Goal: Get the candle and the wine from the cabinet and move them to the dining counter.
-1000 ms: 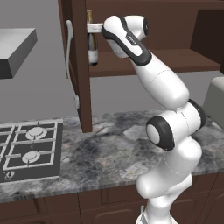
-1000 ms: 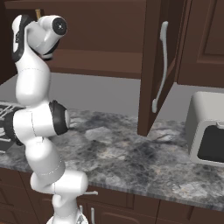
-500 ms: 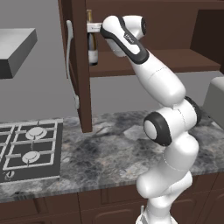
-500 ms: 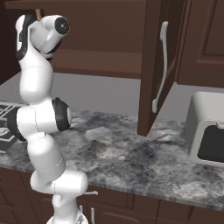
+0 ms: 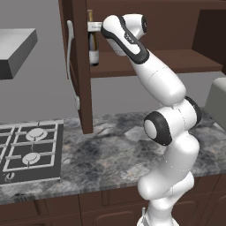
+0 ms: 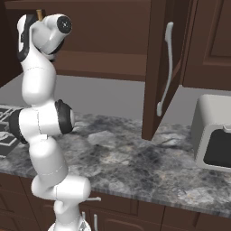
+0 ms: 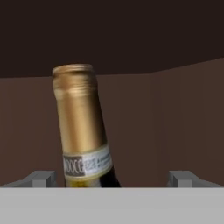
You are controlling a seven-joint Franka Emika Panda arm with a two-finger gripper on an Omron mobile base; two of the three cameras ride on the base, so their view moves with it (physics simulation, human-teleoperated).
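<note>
Hand view: wine (image 7: 83,135) between spread jaws, seemingly untouched.

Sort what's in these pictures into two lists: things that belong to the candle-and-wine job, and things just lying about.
Belongs to the job:
- wine, upright on the cabinet shelf
- cabinet, door swung open
- claw, open, its tips either side of the bottle neck

Just lying about:
- stove
- marbled counter
- grey appliance
- range hood

Wine (image 5: 93,46) stands upright on the cabinet shelf (image 5: 145,68).
</note>
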